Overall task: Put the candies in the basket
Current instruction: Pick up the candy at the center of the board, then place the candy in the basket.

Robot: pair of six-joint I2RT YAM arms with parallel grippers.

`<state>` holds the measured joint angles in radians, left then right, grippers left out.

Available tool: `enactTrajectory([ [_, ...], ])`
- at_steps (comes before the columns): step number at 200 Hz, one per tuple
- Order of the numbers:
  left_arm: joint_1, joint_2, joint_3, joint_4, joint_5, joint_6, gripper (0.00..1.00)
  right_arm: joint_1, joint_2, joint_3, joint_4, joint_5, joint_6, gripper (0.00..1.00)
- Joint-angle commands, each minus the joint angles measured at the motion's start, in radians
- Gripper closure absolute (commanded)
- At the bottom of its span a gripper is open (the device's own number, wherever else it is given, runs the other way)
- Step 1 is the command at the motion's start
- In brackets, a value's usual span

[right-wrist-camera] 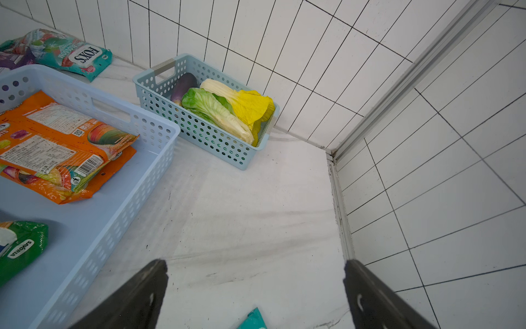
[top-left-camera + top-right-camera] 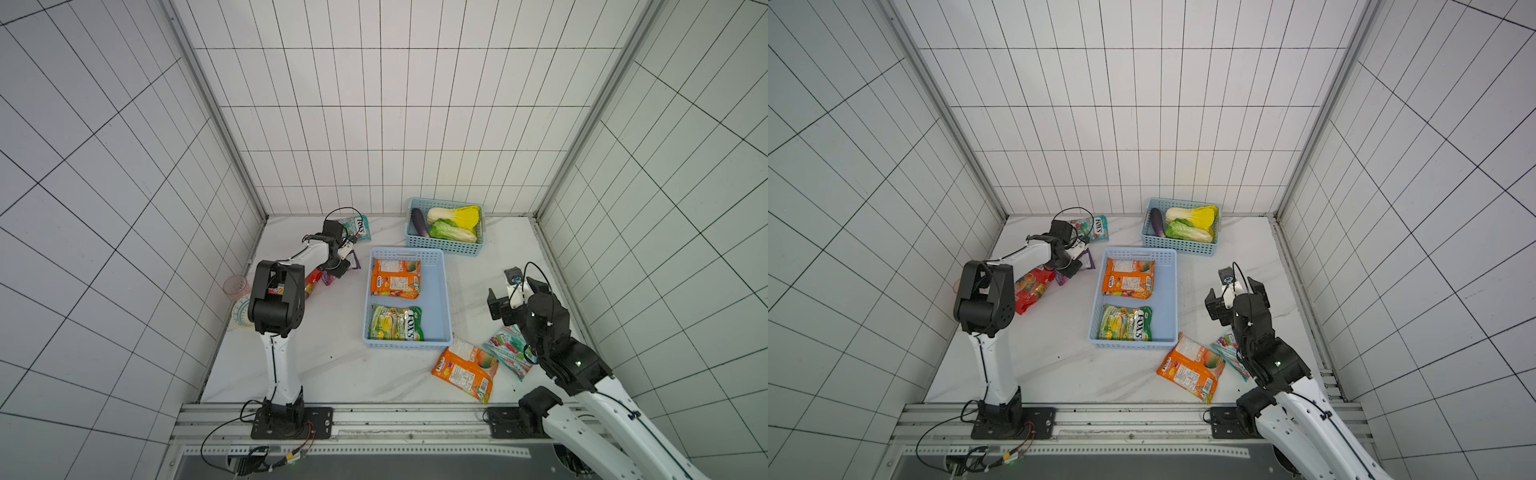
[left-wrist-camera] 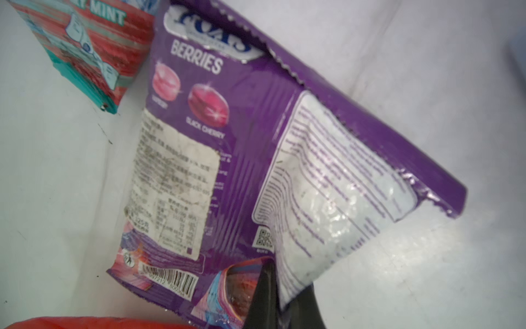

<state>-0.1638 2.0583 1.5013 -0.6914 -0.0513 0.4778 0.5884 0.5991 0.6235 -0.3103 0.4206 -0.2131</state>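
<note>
**Purple bag held by a thin edge: slip and snag risk en route to basket**

**Status.** The left gripper (image 3: 281, 293) is closed on the purple bag (image 3: 242, 142). It pinches only thin film at one end, by the back-label flap, at the bottom of the left wrist view. In both top views this bag shows left of centre against the counter (image 2: 332, 365), apart from the basket (image 2: 447, 299). Whether the whole bag is clear of the counter cannot be told. The right gripper (image 1: 255, 265) has its jaws wide apart and empty, over bare counter right of the basket.

**Count.** Inside the basket: two stacked orange bags (image 2: 395, 278) and green-yellow bag (image 2: 397, 324). Outside, besides the purple bag:
- red bag (image 2: 1034, 289)
- mint bag (image 2: 357, 226), near the back wall
- third orange bag (image 2: 465, 368), lower right
- teal-red bag (image 2: 505, 351), partly under the right arm

**Risks, as judged.**
1. Slip: the film is glossy and the hold is at the edge only, so the contents' wt will hang away from the pinch. A quick swing could pull the bag free short of the basket.
2. Snag: a limp bag hangs low. If carried w/o enough height, its trailing end may catch the near rim and fold over it or shove the light basket.
3. Drag-along: the red bag lies just beside the pinch point, and contact cannot be told. It may be pulled or nudged on lift. The mint bag is also close.
4. Stacking: free floor in the basket is mostly a strip on its right side. A drop over the bags already inside could leave the purple bag draped on the wall.
5. Arm conflict: low at present, as the arms are well apart. It rises if both approach the basket together.
</note>
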Motion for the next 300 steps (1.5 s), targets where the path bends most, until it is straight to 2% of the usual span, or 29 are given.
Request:
enactTrajectory([
  [1,0.004,-0.068,0.009,0.005,0.017,-0.021,1.0,-0.007,-0.005,-0.021,0.024,0.021,-0.006,0.01],
  [58,-0.008,-0.202,0.053,-0.065,0.074,-0.036,1.0,-0.007,0.0,-0.021,0.026,0.03,-0.009,0.01],
  [82,-0.039,-0.271,0.036,-0.084,0.075,-0.022,1.0,-0.007,-0.013,-0.02,0.022,0.024,-0.005,0.01],
  [129,-0.129,-0.405,0.035,-0.184,0.076,-0.013,1.0,-0.007,-0.014,-0.021,0.023,0.029,-0.006,0.01],
  [159,-0.209,-0.479,0.051,-0.275,0.083,-0.042,1.0,-0.007,0.001,-0.021,0.026,0.042,-0.012,0.01],
  [204,-0.341,-0.573,0.002,-0.352,0.101,-0.077,1.0,-0.009,0.002,-0.022,0.027,0.046,-0.016,0.01],
  [229,-0.377,-0.608,-0.043,-0.37,0.165,-0.122,1.0,-0.009,-0.009,-0.023,0.027,0.038,-0.014,0.01],
  [300,-0.377,-0.638,-0.167,-0.397,0.41,-0.203,1.0,-0.013,0.008,-0.022,0.028,0.047,-0.019,0.01],
])
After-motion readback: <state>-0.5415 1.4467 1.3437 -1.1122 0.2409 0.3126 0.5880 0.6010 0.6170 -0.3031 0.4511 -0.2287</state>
